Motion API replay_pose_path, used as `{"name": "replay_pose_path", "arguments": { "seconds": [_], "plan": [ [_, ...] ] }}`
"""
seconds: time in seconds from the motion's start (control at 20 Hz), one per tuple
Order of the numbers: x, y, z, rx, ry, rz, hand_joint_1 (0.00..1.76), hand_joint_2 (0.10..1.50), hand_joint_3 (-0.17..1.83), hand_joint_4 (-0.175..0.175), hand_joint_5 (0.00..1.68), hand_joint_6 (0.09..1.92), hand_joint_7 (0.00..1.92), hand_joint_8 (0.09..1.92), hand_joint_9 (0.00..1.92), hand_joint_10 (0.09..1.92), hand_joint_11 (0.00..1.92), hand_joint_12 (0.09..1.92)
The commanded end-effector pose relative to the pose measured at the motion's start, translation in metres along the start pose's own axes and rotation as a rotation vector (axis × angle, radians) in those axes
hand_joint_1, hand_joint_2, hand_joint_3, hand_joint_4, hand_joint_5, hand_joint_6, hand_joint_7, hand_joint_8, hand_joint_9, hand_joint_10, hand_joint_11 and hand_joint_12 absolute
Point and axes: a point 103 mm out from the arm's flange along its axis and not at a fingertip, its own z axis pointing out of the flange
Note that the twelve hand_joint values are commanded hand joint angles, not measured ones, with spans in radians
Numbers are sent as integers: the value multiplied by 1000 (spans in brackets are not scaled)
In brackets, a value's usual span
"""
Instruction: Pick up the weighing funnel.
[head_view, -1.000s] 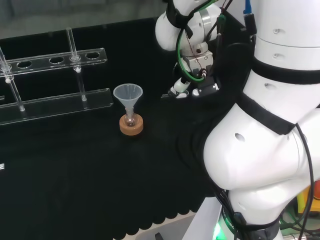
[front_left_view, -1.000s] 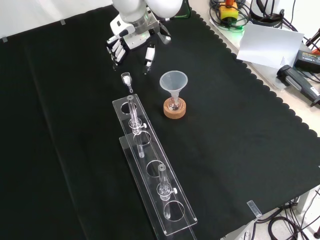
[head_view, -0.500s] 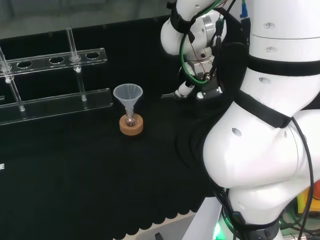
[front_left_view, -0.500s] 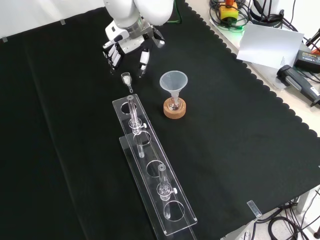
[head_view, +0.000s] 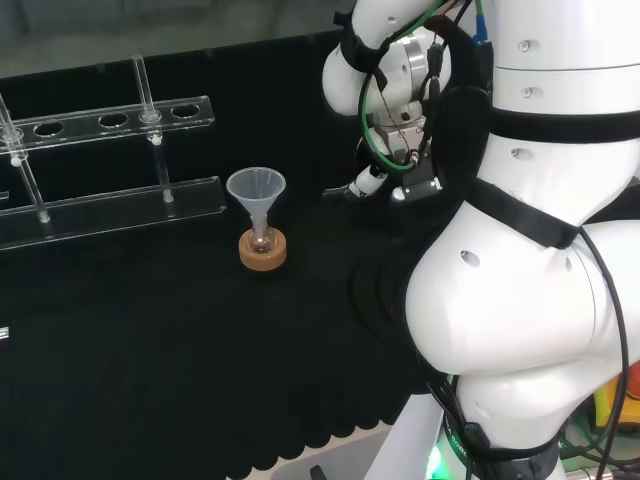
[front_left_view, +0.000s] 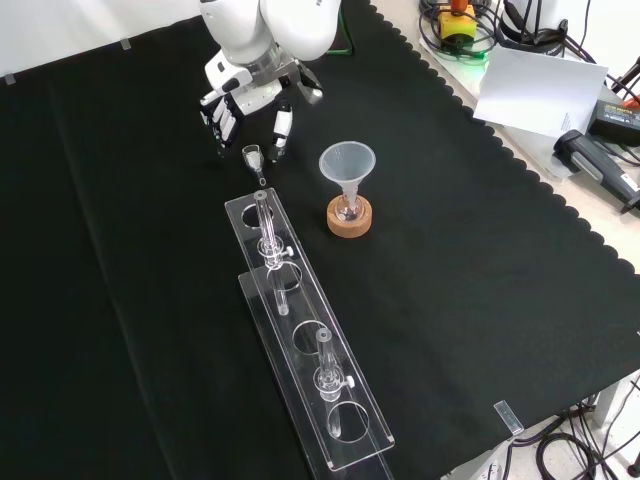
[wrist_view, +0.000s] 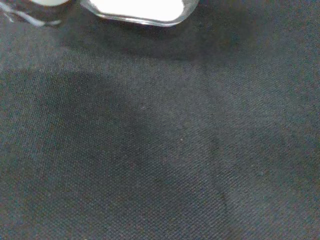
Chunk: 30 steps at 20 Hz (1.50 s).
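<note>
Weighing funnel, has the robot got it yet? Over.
Hand open, right by it. Weighing funnel lying on cloth, not held. Tube rack end close by.

The matte black cloth (front_left_view: 450, 300) over the bench is plain, with a scalloped hem along its right edge in the front view and a fine woven grain in the wrist view. The small clear weighing funnel (front_left_view: 253, 156) is colourless with pale glints. The black and white hand (front_left_view: 245, 100) shows white shells over black parts. The big translucent cone-shaped funnel (front_left_view: 347, 165) is milky, above a tan cork ring (front_left_view: 349, 222). The clear acrylic tube rack (front_left_view: 310, 340) is colourless with bright edges. The glossy white robot arm (head_view: 540, 150) carries black bands and a green cable (head_view: 372, 110).
</note>
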Motion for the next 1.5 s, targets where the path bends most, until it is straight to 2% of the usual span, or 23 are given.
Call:
{"name": "replay_pose_path", "arguments": {
  "seconds": [0.05,0.35,0.5,0.85,1.35,1.5],
  "plan": [
    [6,6,6,-14,3,-6,722,759,132,82,756,87,873,342,622,509,0,1269],
    [7,9,11,-19,8,-1,742,755,168,106,856,123,1010,364,676,475,0,1279],
    [7,10,14,-21,8,2,759,732,235,122,939,211,1065,363,728,424,0,1301],
    [5,11,18,-31,4,-10,781,668,395,143,996,377,1124,375,791,364,0,1330],
    [9,13,23,-35,-18,-20,812,665,451,151,1029,422,1158,393,824,356,0,1360],
    [10,12,24,-42,-27,-22,835,657,482,165,1059,431,1180,404,856,349,0,1389]
  ]
}}
